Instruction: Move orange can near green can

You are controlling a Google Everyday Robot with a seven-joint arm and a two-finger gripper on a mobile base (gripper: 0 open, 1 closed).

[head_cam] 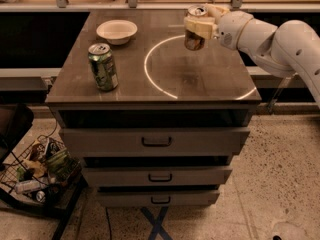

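We saw the cream two-finger gripper (199, 26) pinching the brownish-orange drink can (193, 41) by its sides. It was held clear of the grey cabinet top (200, 79), well right of the green silver-topped can (103, 67), presumably so it could cross toward that can without dragging.

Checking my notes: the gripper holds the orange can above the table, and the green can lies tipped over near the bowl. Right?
No. The camera view shows the green can standing upright near the bowl, not tipped over. The gripper does hold the orange can above the table.
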